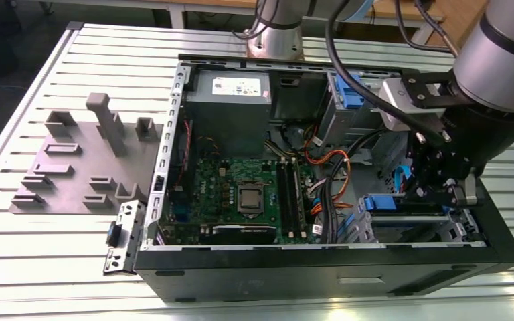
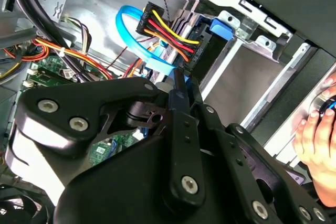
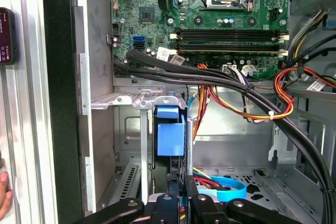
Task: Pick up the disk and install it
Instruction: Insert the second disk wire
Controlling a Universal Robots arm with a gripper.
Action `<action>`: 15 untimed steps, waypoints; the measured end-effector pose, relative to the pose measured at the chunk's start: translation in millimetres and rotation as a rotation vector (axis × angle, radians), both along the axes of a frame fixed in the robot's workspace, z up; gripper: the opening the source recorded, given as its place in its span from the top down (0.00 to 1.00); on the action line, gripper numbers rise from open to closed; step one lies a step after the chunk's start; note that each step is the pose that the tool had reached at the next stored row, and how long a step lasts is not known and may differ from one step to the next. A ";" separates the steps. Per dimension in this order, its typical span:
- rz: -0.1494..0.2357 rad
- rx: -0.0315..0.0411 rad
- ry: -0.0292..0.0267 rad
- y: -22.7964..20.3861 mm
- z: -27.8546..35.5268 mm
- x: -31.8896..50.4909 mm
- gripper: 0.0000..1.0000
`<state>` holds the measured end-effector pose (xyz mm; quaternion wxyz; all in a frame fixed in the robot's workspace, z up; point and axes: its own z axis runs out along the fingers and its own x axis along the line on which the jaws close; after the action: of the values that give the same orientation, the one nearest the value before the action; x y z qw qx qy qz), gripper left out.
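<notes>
— Where is the arm (image 1: 507, 60) now?

— In the exterior view it enters from about 1 o'clock and bends down over the open computer case (image 1: 328, 267). The case lies on its side on the slatted table (image 1: 25, 267). The wrist points nearly straight down. The gripper (image 1: 442, 194) is lowered inside the case, at about 3 o'clock from the motherboard (image 1: 239, 194).

— And the pincer, is it spread?

— No. In both wrist views the two black fingers (image 3: 169, 203) stand close together, and a thin blue edge shows between them. So I would say it is pinching the disk (image 3: 170, 132) by its edge.

— Where is the disk exactly?

— It stands on its edge in the metal drive cage (image 3: 126, 98), between the upright rails. Its blue carrier frame faces the first wrist view. In the exterior view the blue frame (image 1: 389, 202) shows at about 9 o'clock from the gripper, just beside it. I cannot tell how deep it sits in the cage.

— Anything else close by?

— A bundle of red, yellow and black wires (image 2: 168, 32) and a light-blue flat cable (image 2: 126, 24) lie near the fingertips. A person's hand (image 2: 315, 140) is over the table beside the case. On the table, at 9 o'clock from the case, a grey holder plate (image 1: 78, 167) stands well apart.
</notes>
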<state>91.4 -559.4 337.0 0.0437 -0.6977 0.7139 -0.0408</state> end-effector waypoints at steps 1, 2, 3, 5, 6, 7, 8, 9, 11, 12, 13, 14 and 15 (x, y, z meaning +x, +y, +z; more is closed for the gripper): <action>0.000 -0.0001 0.0000 0.0 -0.2 0.0 0.84; 0.000 -0.0003 0.0000 -0.1 -0.3 0.0 0.84; 0.000 -0.0002 0.0000 -0.2 -0.6 0.0 0.84; 0.000 -0.0002 0.0000 -0.3 -1.1 0.0 0.84; 0.000 -0.0001 0.0000 -0.3 -1.4 0.0 0.84; 0.000 -0.0001 0.0000 -0.3 -1.7 0.0 0.84; 0.000 -0.0002 0.0000 -0.4 -1.9 0.0 0.84; 0.000 -0.0002 0.0000 -0.4 -2.2 0.0 0.84; 0.000 -0.0003 0.0000 -0.5 -2.6 0.0 0.84; 0.000 -0.0002 0.0000 -0.5 -2.7 0.0 0.84; 0.000 -0.0002 0.0000 -0.5 -2.8 0.0 0.84; 0.000 -0.0003 0.0000 -0.6 -3.0 0.0 0.84; 0.000 -0.0003 0.0000 -0.6 -3.1 0.0 0.84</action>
<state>91.4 -560.0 333.9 0.0436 -0.6977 0.7139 -0.0409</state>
